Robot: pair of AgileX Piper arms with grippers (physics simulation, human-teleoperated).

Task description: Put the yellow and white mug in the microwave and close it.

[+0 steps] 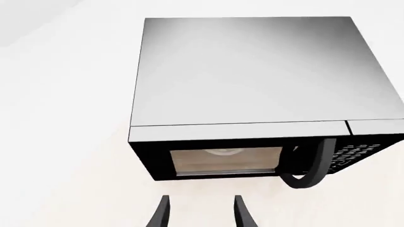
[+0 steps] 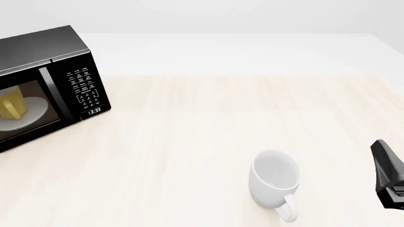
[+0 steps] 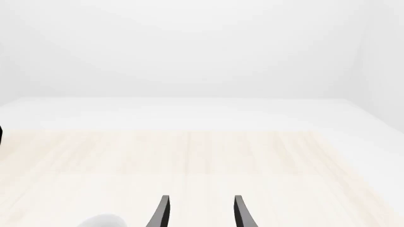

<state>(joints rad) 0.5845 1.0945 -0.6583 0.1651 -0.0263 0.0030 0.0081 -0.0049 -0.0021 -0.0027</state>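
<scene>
We find the small yellow mug with the white inside [image 2: 11, 107] sitting on the round white turntable plate [image 2: 31, 112] inside the black boxy microwave [image 2: 69, 56], seen through the door glass, and the door looks shut, so we judge the job nearly done. That mug looks rigid, light and smooth-glazed; we would take it by the rim wall or the yellow handle, though which way the handle faces is hard to make out here. The left gripper [image 1: 199, 213] hovers in front of the microwave, fingers apart, holding nothing. The right gripper [image 3: 199, 213] is likewise spread and empty over the pale wooden table [image 2: 208, 113]. Nearby stands the larger all-white mug [image 2: 275, 179], upright. The microwave's left part is cut off in the front view.
</scene>
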